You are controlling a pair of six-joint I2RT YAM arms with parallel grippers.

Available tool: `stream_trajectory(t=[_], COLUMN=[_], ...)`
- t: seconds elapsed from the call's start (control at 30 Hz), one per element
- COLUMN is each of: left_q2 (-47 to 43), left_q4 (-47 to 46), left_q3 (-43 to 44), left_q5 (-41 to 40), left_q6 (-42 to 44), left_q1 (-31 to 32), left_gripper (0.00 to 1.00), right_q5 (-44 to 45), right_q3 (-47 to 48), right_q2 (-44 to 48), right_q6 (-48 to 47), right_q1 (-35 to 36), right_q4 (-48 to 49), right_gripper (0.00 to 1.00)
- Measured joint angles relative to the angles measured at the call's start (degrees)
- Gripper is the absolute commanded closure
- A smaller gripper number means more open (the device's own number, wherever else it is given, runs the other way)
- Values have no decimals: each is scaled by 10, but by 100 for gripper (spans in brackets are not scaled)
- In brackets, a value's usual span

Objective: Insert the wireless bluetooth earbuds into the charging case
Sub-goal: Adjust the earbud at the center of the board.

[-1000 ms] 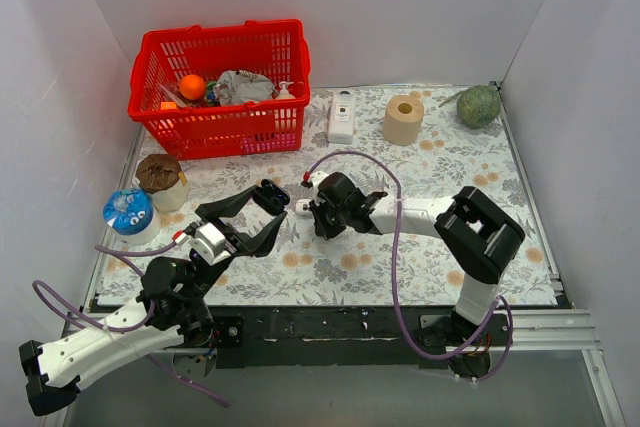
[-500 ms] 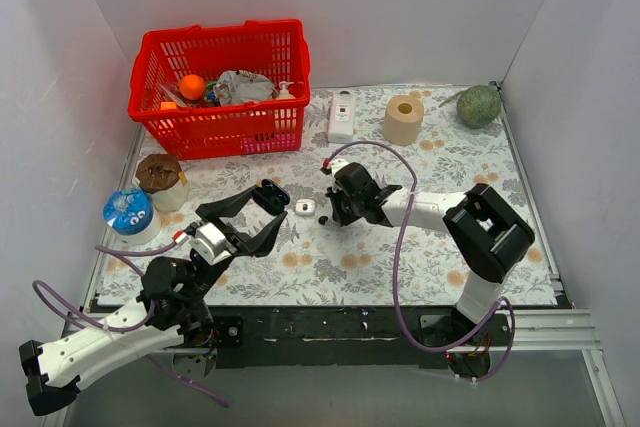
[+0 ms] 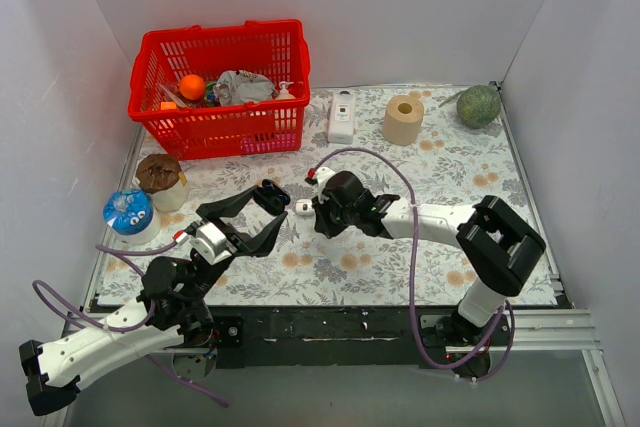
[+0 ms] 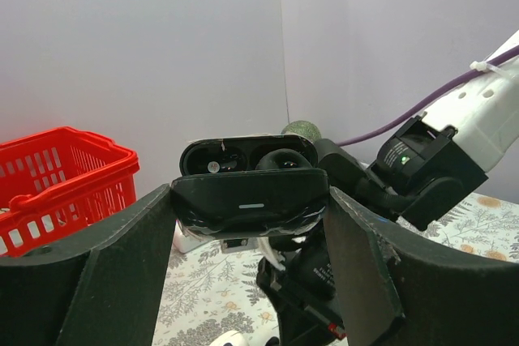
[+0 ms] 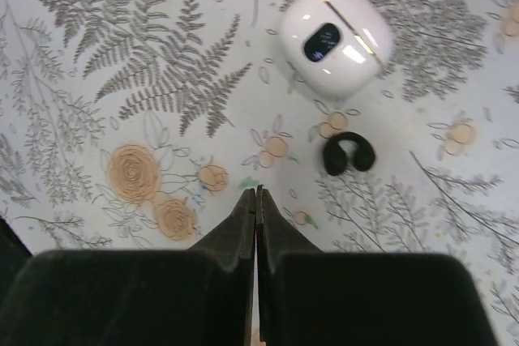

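Note:
My left gripper (image 3: 272,209) is shut on the black charging case (image 3: 270,191) and holds it above the table with its lid open. In the left wrist view the case (image 4: 251,196) sits crosswise between the two fingers (image 4: 122,257), with its two wells facing up. My right gripper (image 3: 322,217) is shut and empty, pointing down just over the flowered cloth (image 5: 256,194). A black C-shaped earbud (image 5: 349,155) lies on the cloth just right of and ahead of its tips. A white earbud (image 5: 336,38) case with a dark oval spot lies further ahead; it also shows in the top view (image 3: 303,207).
A red basket (image 3: 215,137) of odds and ends stands at the back left. A white device (image 3: 342,117), a paper roll (image 3: 404,119) and a green ball (image 3: 479,105) line the back. A brown-lidded cup (image 3: 160,179) and a blue-topped tub (image 3: 128,212) stand at the left edge.
My right gripper swung right and away from the white earbud case, then came back left and down beside it. The left arm and the case have not moved.

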State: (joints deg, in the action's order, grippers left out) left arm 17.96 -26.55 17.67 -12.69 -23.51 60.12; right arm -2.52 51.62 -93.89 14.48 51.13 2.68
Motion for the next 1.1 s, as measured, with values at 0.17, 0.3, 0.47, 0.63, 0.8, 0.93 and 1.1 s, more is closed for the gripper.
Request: stream_trajectory(t=[0.17,0.3,0.47,0.63,0.8,0.93,1.1], left_q2=[1,0,-1,-2,-2,-2,-2], left_q4=[0,2,6,9,9,9,9], left_q3=[0,0,0,0,0,0,0], left_q5=[0,0,0,0,0,0,0], left_q6=[-4,-7,-9,-8,-8,-8,-8], left_q1=[0,0,0,0,0,0,0], left_gripper=[100,100,100,100,100,100,100], right_q5=[-30,-33,-28,-20,-12,-6,7], right_q3=[29,31,40,37,14,-5,-27], right_q2=[-48,-79,-87,-87,-72,-56,-37], right_q6=[6,15,20,21,20,19,17], right_q1=[16,8,-7,-25,-40,-52,-68], right_q4=[5,4,5,10,24,29,31], right_gripper=[99,99,99,99,99,99,99])
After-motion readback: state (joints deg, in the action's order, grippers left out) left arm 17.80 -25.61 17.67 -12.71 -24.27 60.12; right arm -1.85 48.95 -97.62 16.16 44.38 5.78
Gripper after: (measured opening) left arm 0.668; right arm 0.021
